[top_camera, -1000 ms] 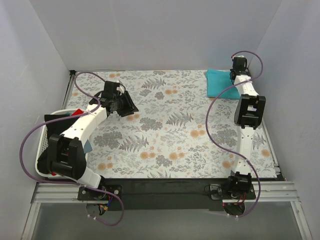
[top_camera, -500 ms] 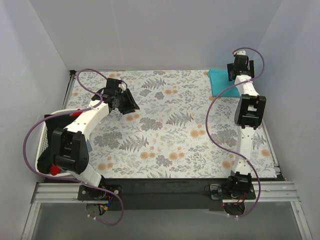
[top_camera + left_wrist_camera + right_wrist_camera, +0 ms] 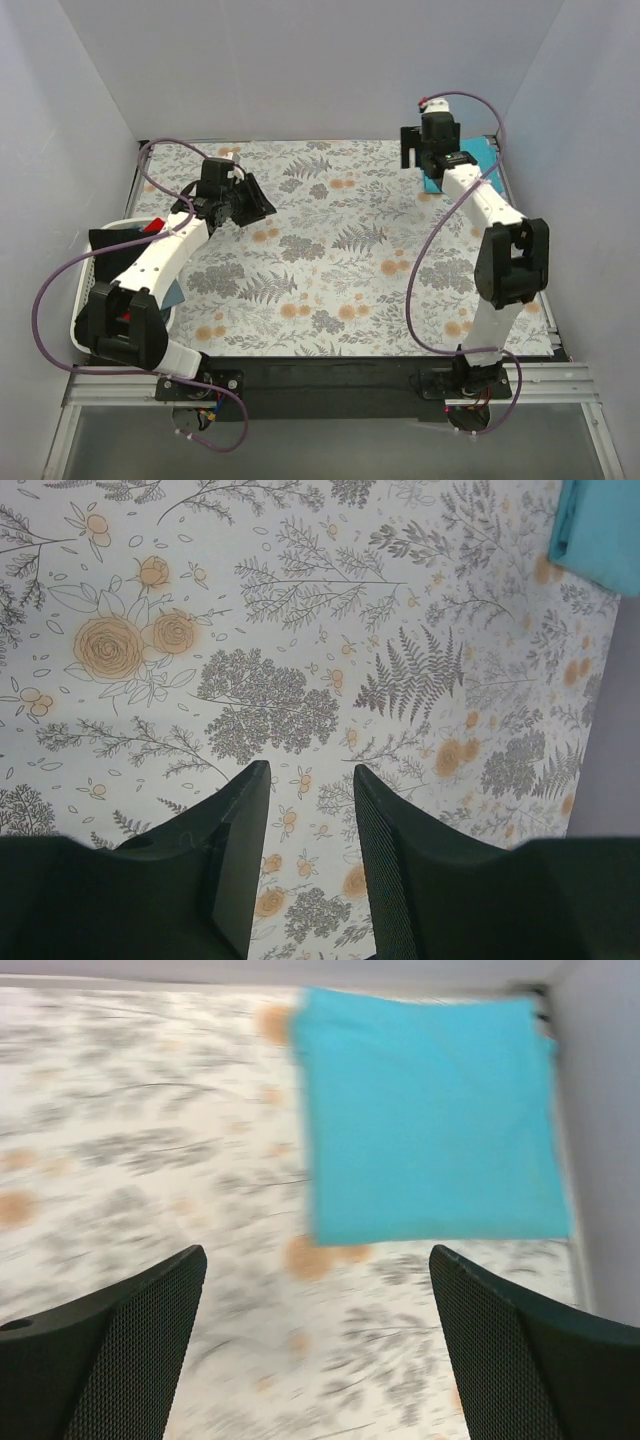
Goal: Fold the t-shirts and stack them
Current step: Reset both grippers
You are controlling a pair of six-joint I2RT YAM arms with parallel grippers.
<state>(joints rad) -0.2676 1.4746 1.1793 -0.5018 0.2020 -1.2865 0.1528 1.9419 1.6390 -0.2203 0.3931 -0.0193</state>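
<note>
A folded turquoise t-shirt (image 3: 430, 1120) lies flat in the table's far right corner, partly covered by my right arm in the top view (image 3: 485, 158). Above the table, just left of the shirt, my right gripper (image 3: 420, 160) hangs wide open. In its wrist view (image 3: 317, 1260) nothing sits between the fingers, and the shirt lies beyond them. My left gripper (image 3: 262, 205) hovers over the back left of the floral table. Its jaws (image 3: 311, 770) stand apart with only tablecloth between them. Red (image 3: 152, 226) and black (image 3: 105, 240) t-shirts lie in the basket.
A white slatted basket (image 3: 120, 222) stands at the left table edge beside my left arm, with a bit of turquoise cloth (image 3: 175, 292) at its near side. White walls close in the back and both sides. The left wrist view catches the folded shirt's corner (image 3: 600, 525).
My right gripper went from shut over the turquoise shirt to wide open, and swung left off it. The shirt stays flat in the corner. My left gripper drifted slightly toward the back.
</note>
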